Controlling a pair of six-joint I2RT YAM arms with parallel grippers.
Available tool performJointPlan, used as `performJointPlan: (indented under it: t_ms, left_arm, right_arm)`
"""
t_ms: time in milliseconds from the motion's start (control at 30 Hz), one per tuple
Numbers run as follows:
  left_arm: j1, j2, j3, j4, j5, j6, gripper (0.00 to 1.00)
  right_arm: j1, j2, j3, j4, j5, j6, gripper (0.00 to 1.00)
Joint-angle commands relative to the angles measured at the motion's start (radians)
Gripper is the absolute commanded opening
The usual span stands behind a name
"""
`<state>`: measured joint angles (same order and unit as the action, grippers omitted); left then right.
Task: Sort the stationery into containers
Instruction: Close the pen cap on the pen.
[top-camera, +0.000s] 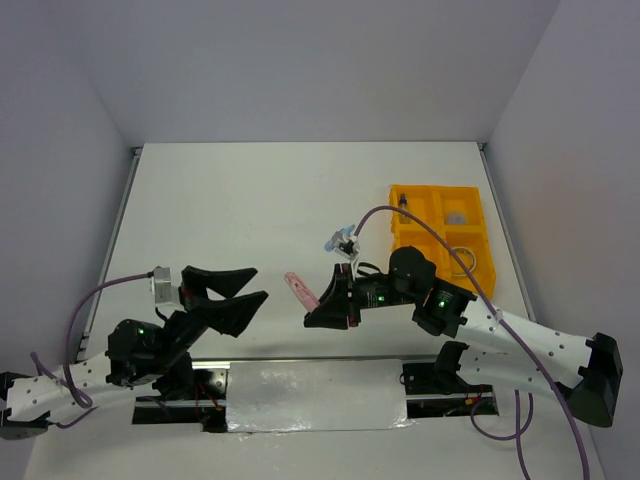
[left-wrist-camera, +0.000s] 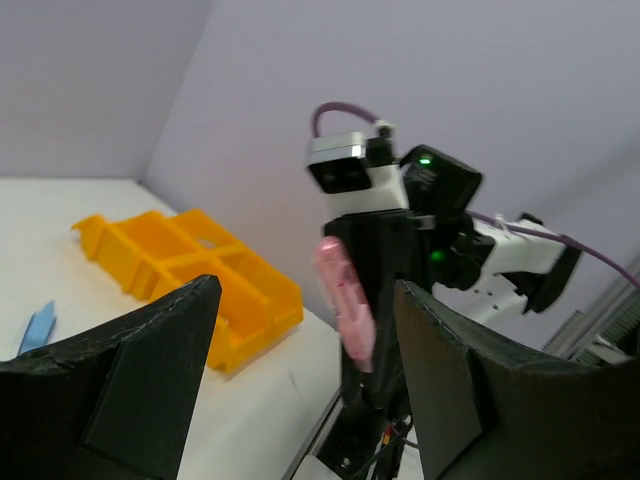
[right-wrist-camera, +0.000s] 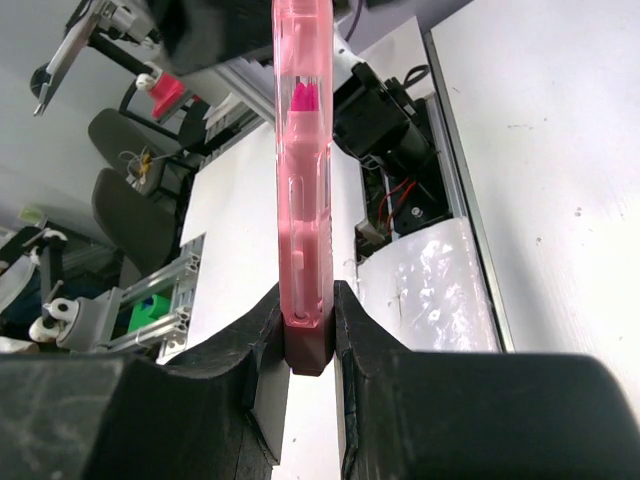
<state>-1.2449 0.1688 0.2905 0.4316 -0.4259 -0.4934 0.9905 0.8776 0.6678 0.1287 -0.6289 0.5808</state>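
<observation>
My right gripper is shut on the dark end of a long pink translucent clip-like piece, held off the table near the front middle. In the right wrist view the piece stands straight up between the fingers. It also shows in the left wrist view. My left gripper is open and empty, left of the pink piece and facing it. The yellow-orange tray stands at the right and holds a tan ring and a purplish round piece.
A small blue piece lies on the table just left of the tray, and also shows in the left wrist view. The right arm's purple cable arcs over the tray. Grey walls close the table on three sides.
</observation>
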Motion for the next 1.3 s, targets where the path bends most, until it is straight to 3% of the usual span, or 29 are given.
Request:
performJointPlan:
  t_ms: [0,267,567,833,1000,1167,1233,1267]
  left_arm:
    - [-0.001,0.004,0.050,0.084,0.209,0.122,0.82]
    - [-0.001,0.222,0.145,0.085,0.236,0.121,0.79]
    - [-0.001,0.290,0.167,0.130,0.242,0.121,0.64]
    - [-0.001,0.322,0.176,0.165,0.305,0.107,0.60]
    - [0.001,0.333,0.174,0.167,0.308,0.090,0.38]
    - [0.001,0.340,0.176,0.154,0.283,0.059,0.26]
    - [0.001,0.356,0.185,0.135,0.266,0.055,0.17]
    - [0.001,0.362,0.193,0.119,0.263,0.049,0.07]
  right_arm:
    - [0.007,-0.025,-0.007,0.034,0.014,-0.019,0.00]
    - [0.005,0.003,-0.005,0.106,-0.086,-0.001,0.00]
    - [0.007,-0.012,-0.014,0.091,-0.091,-0.022,0.00]
    - [0.008,0.003,-0.004,0.101,-0.109,-0.038,0.00]
    - [0.008,0.003,-0.004,0.117,-0.127,-0.048,0.00]
    - [0.008,0.004,0.035,0.103,-0.138,-0.090,0.00]
    - [0.008,0.014,0.058,0.088,-0.141,-0.107,0.00]
    - [0.008,0.024,0.082,0.078,-0.140,-0.111,0.00]
